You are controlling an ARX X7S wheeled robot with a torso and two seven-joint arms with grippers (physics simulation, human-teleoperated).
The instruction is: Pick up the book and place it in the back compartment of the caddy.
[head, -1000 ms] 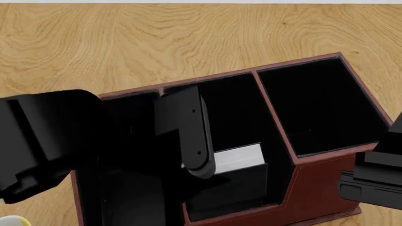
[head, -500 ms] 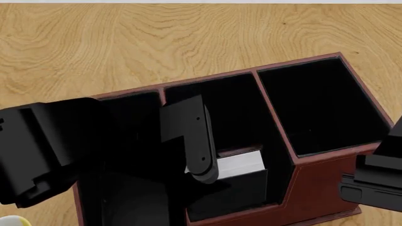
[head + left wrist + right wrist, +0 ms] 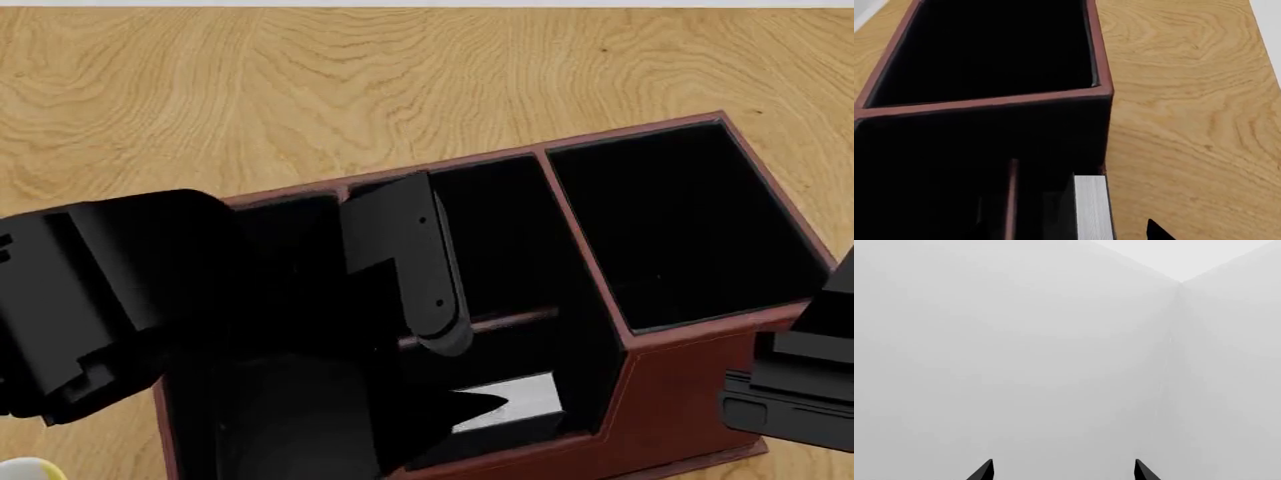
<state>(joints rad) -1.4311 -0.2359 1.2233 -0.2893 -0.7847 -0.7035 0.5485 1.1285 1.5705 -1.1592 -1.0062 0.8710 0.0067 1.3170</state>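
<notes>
Your left gripper (image 3: 447, 345), its grip state hidden, hangs above the book (image 3: 514, 400), which sits in the caddy's (image 3: 667, 400) back compartment (image 3: 514, 350) under the crossbar (image 3: 501, 322), so placement looks finished: lift straight out.

The dark red-brown rectangular caddy (image 3: 667, 390) with black lining sits on the light wooden tabletop, turned at a slight angle in the head view. Thin red dividers split it into several cells; the large cell at its right end (image 3: 681, 225) is undivided.

In the middle column, a thin red crossbar (image 3: 514, 320) runs across. On the near side of it lies the small black-lined back compartment (image 3: 534, 372), bounded in front by the low outer wall.

The small, thick black hardcover book (image 3: 514, 402) rests inside that compartment, its white-grey page edge facing up. It appears to stand on edge against the outer wall, though its black covers merge with the lining. The left wrist view shows the same pale page edge (image 3: 1092, 207) just beside the wall.
</notes>
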